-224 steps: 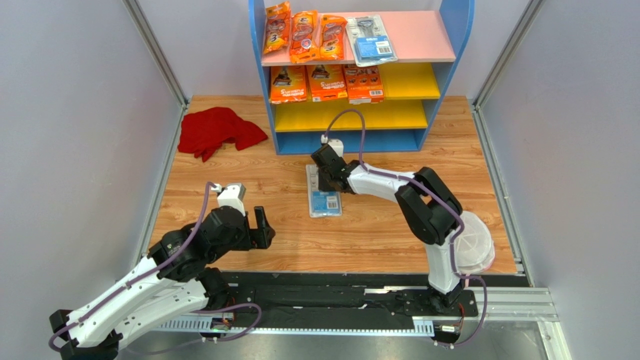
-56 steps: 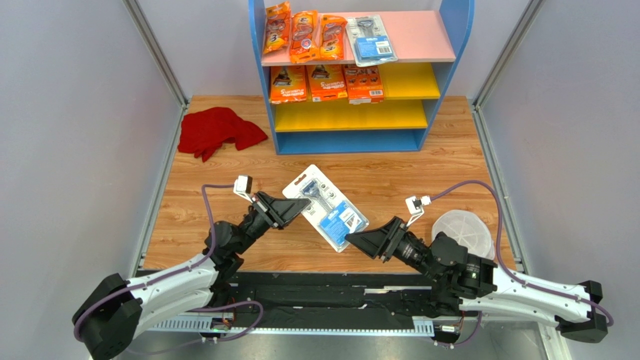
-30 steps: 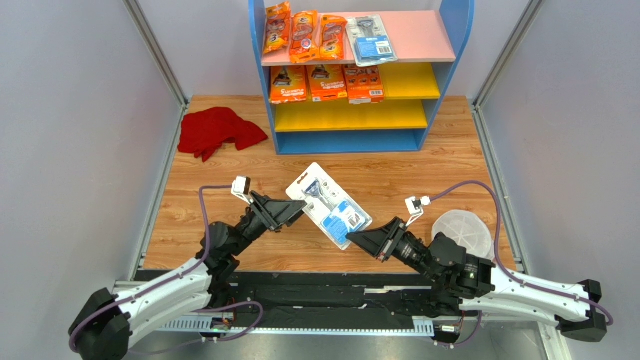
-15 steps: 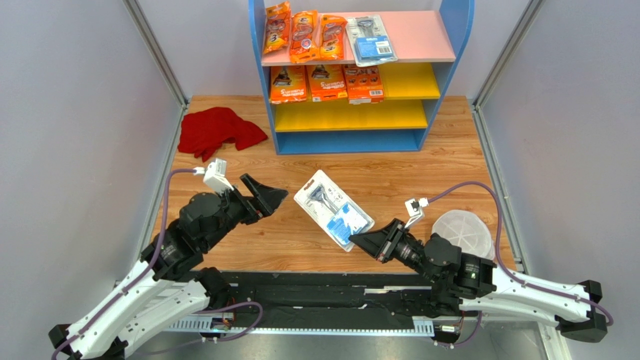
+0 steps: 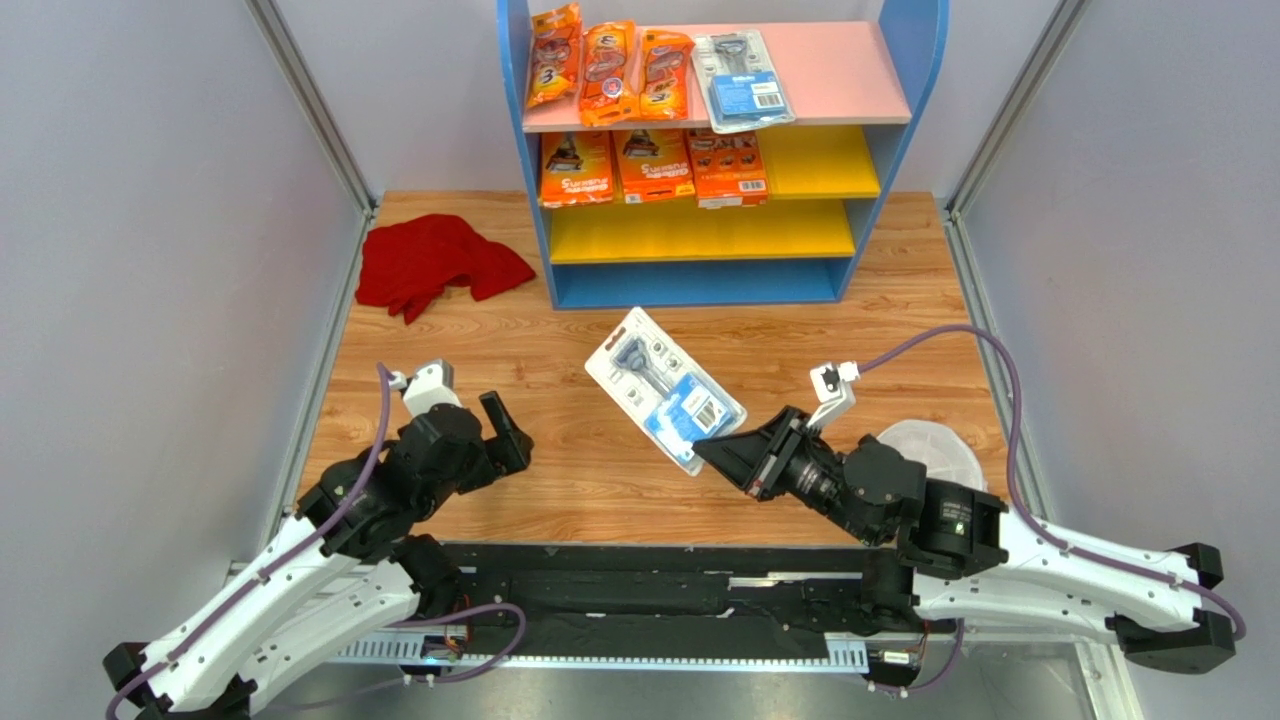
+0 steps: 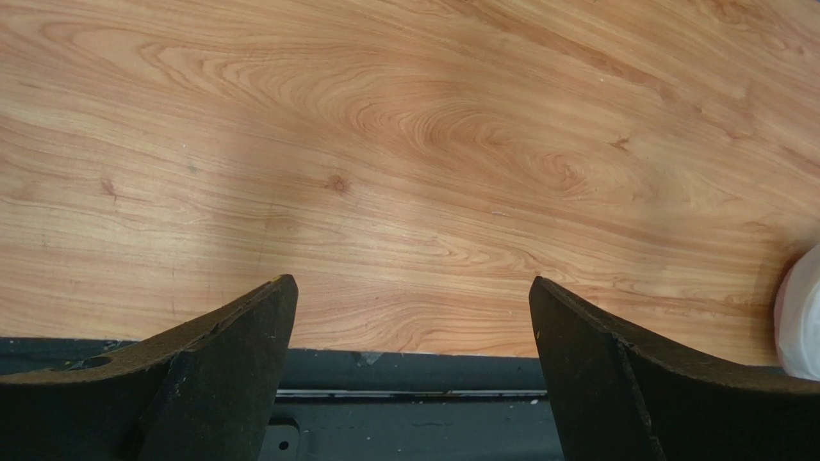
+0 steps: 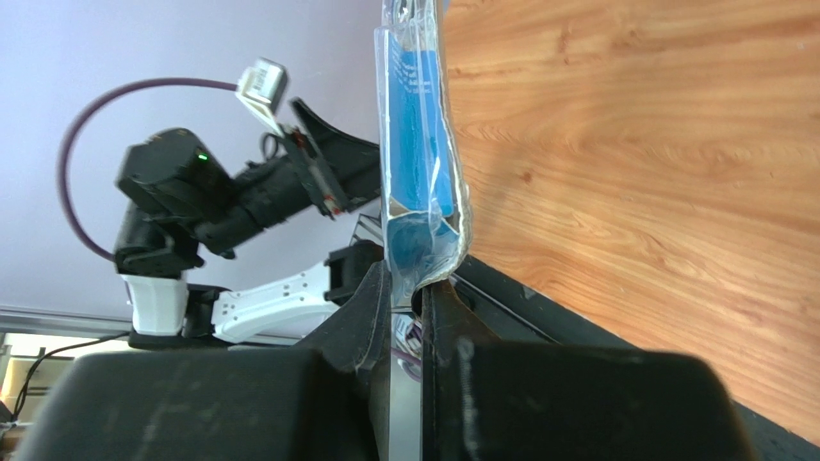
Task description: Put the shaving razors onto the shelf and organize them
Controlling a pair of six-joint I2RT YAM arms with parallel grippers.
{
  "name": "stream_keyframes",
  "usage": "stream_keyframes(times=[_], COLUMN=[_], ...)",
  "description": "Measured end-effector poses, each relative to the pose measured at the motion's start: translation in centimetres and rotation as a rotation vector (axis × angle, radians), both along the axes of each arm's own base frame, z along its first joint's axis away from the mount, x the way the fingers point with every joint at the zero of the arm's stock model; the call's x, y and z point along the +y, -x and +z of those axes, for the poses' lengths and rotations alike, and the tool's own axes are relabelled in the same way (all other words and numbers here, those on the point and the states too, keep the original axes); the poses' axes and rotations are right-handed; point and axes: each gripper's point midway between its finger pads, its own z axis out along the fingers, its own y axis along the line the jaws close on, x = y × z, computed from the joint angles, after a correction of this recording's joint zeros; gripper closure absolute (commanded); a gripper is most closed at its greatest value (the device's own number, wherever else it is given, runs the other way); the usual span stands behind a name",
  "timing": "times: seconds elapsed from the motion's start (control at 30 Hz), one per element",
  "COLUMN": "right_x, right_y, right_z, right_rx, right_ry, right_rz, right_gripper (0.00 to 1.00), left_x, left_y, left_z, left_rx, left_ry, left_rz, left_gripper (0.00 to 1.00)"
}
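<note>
Left claw [image 5: 507, 438] now stands spread wide and empty. You have drawn it back from the blister card [image 5: 664, 390] to a low hover over bare desk [image 6: 414, 144], with the arm folded toward its base. The handover is therefore complete, and the card hangs on one grip alone. Right claw [image 5: 727, 455] is clamped tight on the card's near bottom edge, holding it clear of the desk, tilted and pointing toward the shelf [image 5: 699, 282]. The right arm is raised high, reaching forward-left. Judgement: next comes the carry to the pink top board [image 5: 849, 75], beside the matching card [image 5: 744, 78] there.
</note>
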Motion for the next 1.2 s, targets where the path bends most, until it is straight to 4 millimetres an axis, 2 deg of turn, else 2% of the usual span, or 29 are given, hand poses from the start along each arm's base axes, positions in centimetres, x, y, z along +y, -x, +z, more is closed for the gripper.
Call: stream_keyframes(times=[0.2,0.43,0.53,0.7,0.83,1.0,1.2], right_x=[2.1,4.6,4.8,2.5,-0.3,-3.8,-7.5], right_y=[-1.5,-6.3,-8.6,-12.9,-15.7,-19.5,-23.9], right_z=[6.2,12.5,15.3,20.9,23.9,26.0,26.2], right_rx=[-0.070,-0.136,-0.165,-0.238,-0.279,-0.298,-0.264], right_ry=[0.001,0.008,-0.012,-0.078,-0.115,-0.140,-0.169], right_rz=[-0.014,-0.034,-0.038,-0.088,-0.144,-0.231,-0.324], right_gripper=[1.00,1.00,1.00,1.00,1.00,1.00,1.00], left_x=[0.0,-0.2,-0.2,-0.2,-0.2,-0.3,-0.5], left_y=[0.1,0.3,0.3,0.4,0.5,0.6,0.5], left_z=[-0.4,-0.4,-0.3,-0.2,-0.3,-0.6,-0.5], left_rx=[0.008,0.014,0.011,0.002,0.003,0.011,0.008], left_ry=[-0.006,-0.001,0.005,0.018,0.019,0.017,0.023], left_rz=[-0.006,-0.018,-0.021,-0.025,-0.027,-0.034,-0.038], left_gripper=[0.01,0.01,0.01,0.01,0.01,0.01,0.01])
